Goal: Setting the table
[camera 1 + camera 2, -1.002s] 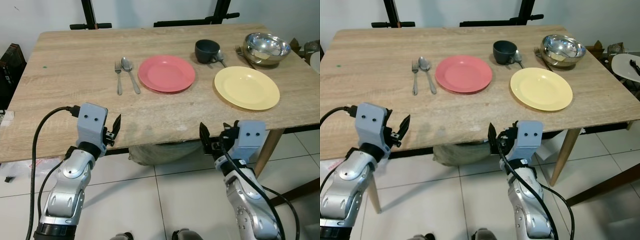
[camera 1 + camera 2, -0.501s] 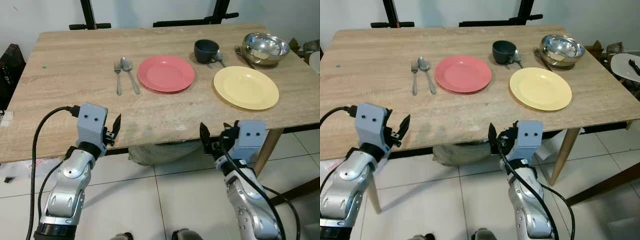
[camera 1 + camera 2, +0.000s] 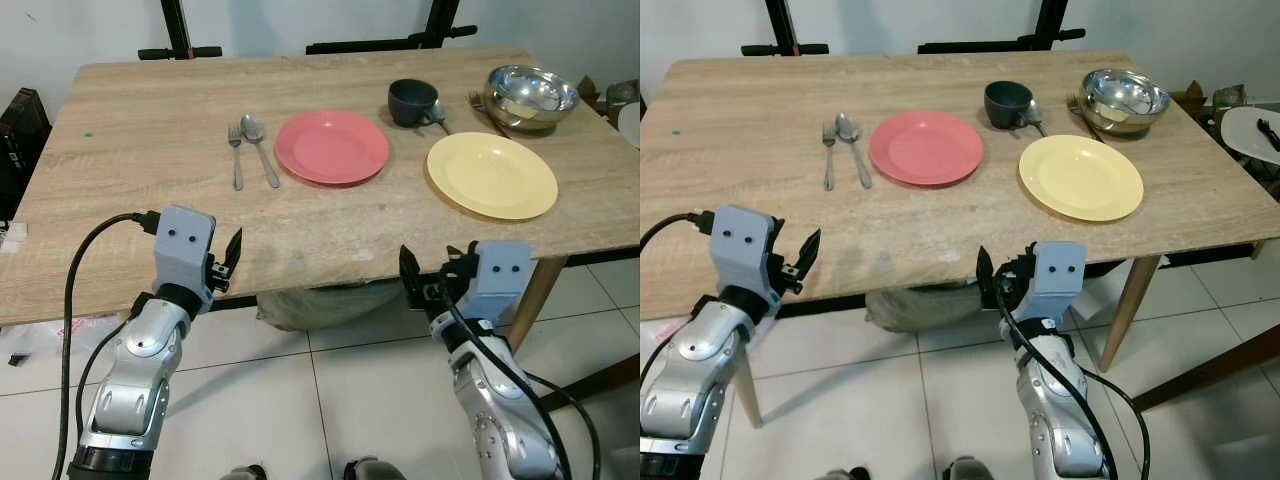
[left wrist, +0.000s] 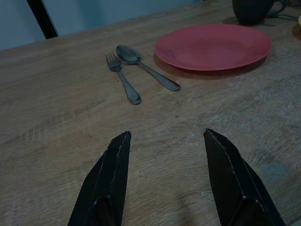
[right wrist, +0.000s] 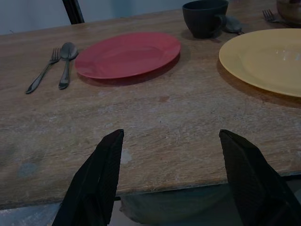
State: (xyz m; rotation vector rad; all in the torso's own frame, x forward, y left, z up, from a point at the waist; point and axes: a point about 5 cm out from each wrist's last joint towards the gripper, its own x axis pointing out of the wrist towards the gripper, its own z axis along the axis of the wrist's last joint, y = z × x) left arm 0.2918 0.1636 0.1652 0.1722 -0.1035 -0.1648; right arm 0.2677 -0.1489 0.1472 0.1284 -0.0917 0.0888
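Worktop of pale wood fills your view from above, with both of your arms held low at its near edge. Between the earlier pictures and now almost nothing has changed — the whole scene slid very slightly a second ago, which reads as the camera settling, and neither arm nor any dish has moved since; you are most likely paused before the next reach, so the setting is no further along. Your left gripper hovers just above the near edge with its jaws spread wide and empty. Your right gripper sits at the near edge too, jaws also wide and holding nothing. Ahead of the left gripper, well apart from it, lie a fork and a spoon side by side, just beside the left rim of a red plate. To the right of the red plate, ahead of your right gripper, rests a yellow plate with no cutlery beside it. Behind the yellow plate stand a dark mug and a shiny metal bowl near the far right corner; a second spoon lies against the mug and a second fork lies just beside the bowl — probably the pieces the yellow plate lacks.
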